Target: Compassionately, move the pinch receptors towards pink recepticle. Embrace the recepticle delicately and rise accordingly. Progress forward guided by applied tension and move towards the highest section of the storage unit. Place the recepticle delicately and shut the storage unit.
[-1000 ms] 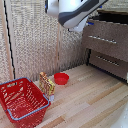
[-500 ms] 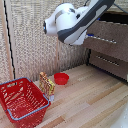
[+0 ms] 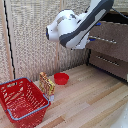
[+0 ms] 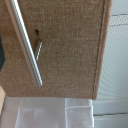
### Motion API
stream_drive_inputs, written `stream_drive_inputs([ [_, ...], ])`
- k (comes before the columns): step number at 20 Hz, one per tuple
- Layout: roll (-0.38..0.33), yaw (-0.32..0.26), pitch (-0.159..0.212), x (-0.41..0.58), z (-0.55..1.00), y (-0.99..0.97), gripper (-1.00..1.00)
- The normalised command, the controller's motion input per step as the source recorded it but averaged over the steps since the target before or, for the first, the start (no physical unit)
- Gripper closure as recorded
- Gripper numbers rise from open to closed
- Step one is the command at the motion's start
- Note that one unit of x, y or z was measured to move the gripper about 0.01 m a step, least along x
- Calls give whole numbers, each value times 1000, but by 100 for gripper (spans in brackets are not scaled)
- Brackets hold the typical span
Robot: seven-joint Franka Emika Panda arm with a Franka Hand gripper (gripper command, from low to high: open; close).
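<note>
Exterior view: jaw tips show past arm (image 3: 80, 27) | mug unseen (dresser (image 3: 107, 47) cropped)

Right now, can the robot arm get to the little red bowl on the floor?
Probably yes. The red bowl sits in the open between the snack box and the dresser, nothing covering it, though the arm hangs well above.

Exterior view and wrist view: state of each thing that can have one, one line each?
Robot arm: raised, stretched across in front of the dresser; jaws open.
Dresser: the drawers with silver bar handles look shut; the top is hidden by the arm.
Drawer handle: free, nothing gripping it.
Red bowl: upright on the floor, looks empty.
Red wire basket: upright on the floor, looks empty.
</note>
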Motion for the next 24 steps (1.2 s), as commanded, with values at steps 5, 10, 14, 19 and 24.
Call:
stream_drive_inputs([
  [5,82,0,0,-111,0,-486,-100],
  [10,34,1,0,-6,-26,-589,-100],
  [14,0,2,-1,0,-77,-426,100],
  [19,-24,-30,0,0,-28,-73,100],
  [24,-70,-58,-9,2,-1,0,100],
])
